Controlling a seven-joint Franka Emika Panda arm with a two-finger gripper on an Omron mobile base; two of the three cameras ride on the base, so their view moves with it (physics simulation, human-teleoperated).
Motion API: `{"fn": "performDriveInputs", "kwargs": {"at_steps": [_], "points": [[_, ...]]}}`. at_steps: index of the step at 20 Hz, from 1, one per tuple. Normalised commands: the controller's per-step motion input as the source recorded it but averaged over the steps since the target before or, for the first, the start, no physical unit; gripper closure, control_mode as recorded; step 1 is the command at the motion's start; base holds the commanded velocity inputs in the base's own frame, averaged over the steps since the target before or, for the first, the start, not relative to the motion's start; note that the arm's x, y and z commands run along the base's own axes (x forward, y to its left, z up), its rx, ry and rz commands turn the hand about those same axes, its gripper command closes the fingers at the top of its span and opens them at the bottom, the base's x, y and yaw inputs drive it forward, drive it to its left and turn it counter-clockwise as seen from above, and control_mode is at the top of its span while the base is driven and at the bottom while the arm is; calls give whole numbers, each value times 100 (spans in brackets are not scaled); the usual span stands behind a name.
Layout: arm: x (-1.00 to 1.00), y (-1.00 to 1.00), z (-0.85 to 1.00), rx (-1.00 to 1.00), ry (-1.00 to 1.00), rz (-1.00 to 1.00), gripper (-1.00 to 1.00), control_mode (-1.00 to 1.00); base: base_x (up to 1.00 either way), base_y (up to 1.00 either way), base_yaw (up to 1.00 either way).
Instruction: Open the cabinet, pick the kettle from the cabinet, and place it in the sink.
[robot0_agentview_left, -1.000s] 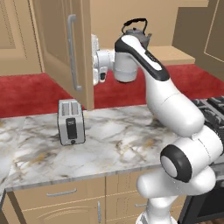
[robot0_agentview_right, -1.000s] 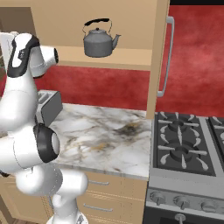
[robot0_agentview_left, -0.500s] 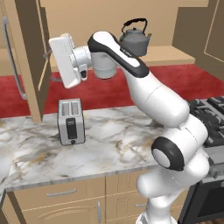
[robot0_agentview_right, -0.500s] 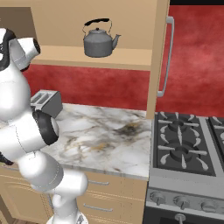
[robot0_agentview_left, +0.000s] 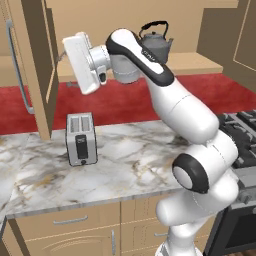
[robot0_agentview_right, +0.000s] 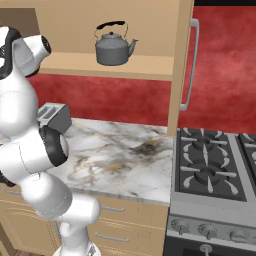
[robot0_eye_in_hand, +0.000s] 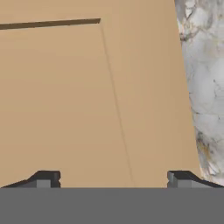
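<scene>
**Left door swung wide, kettle exposed, claw empty**

Over the last second: hand carried leftward away from the kettle (robot0_agentview_left: 155, 42) and out toward the left door (robot0_agentview_left: 37, 65), with that door pushed further round. Now standing roughly edge-on in the left base view, handle (robot0_agentview_left: 16, 70) facing outward. Right door (robot0_agentview_right: 180, 65) likewise open, as it was a second ago. Base not moved; toaster (robot0_agentview_left: 81, 138) and counter (robot0_agentview_left: 130, 160) in the same places.

Claw (robot0_eye_in_hand: 113, 180) spread near its widest, both tips visible at the bottom of the hand view with nothing between them. Holding nothing. Facing flat tan wood close ahead, most likely the inner face of the left door, with a strip of marble counter at the right edge of that view. Whether the tips touch the wood: cannot tell.

Kettle upright on the open shelf (robot0_agentview_right: 125, 65) of the cabinet, spout toward the stove (robot0_agentview_right: 215, 165) side, black handle arched on top. Well apart from the hand, which sits off to the left beside the door.

Reading for the task: opening step looks finished or nearly so, access to the shelf clear from the front. Pick not yet begun. Next, probably a swing back right and a reach in for the kettle's handle or body. Sink not visible in these views, so likely some travel needed for the placing.
</scene>
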Motion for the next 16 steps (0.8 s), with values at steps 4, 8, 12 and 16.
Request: {"fn": "performDriveInputs", "kwargs": {"at_steps": [4,8,12,16], "points": [[4,-63,-5,0,0,-8,-100,-100,0,0,0],[-3,-68,-5,0,-5,-10,-100,-100,0,0,0],[-5,-57,0,-6,-4,-12,-100,-100,0,0,0],[-8,-50,7,-14,0,-5,-100,-100,0,0,0]]}}
